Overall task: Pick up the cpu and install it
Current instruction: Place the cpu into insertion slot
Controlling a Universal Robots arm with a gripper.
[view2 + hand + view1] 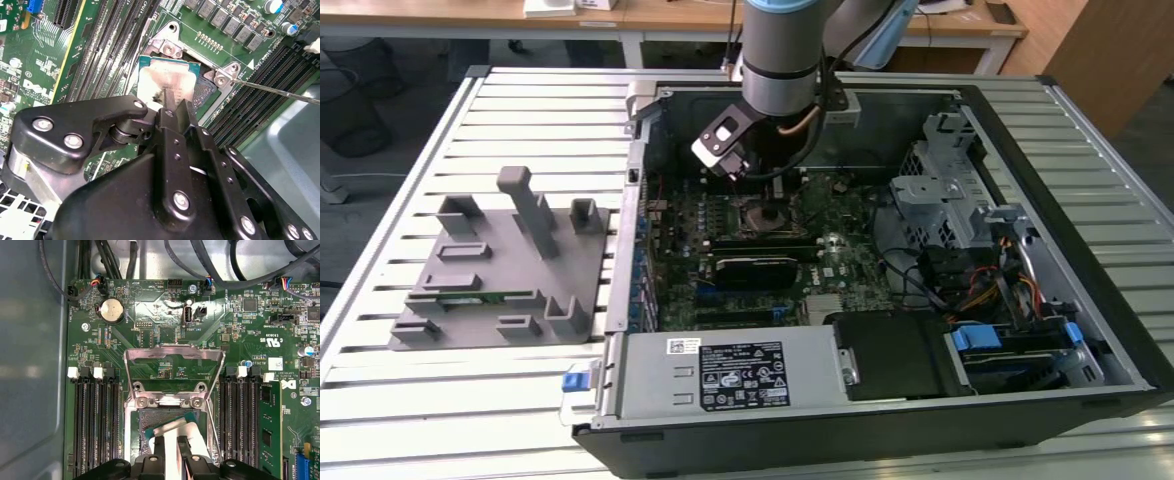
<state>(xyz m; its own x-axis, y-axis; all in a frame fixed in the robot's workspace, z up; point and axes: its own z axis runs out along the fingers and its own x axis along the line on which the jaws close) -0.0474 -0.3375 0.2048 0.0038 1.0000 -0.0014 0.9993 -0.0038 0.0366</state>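
**Item: cpu (172,431), in the pincer.** Small flat square chip with a silvery top and a thin tan-green edge. It sits tilted directly above the open socket (150,419), with one corner dipping toward the contact field. Whether it touches the socket cannot be told.

**Gripper (171,441).** The black fingers (159,446) are drawn narrow and pinch the chip between them, with its silvery face reaching out past the tips. In the second wrist view the gripper (169,102) overlaps the chip's near edge, and the rest of the cpu (160,80) is exposed beyond it.

**Socket surroundings.**
- The load plate (172,348) stands raised at the socket's far side.
- A thin lever (280,92) is swung out to one side.
- Memory slots (92,425) flank the socket on both sides.
- A coin battery (112,310) lies beyond the plate on the motherboard (240,340).

**Carrier.** An open computer case (720,375) lies on a slatted table (400,400). The gripper (744,172) hangs over the board's middle, nearer the case's far wall.

**Adjacent.** A grey fixture (494,280) stands on the table beside the case, at the exterior view's left.
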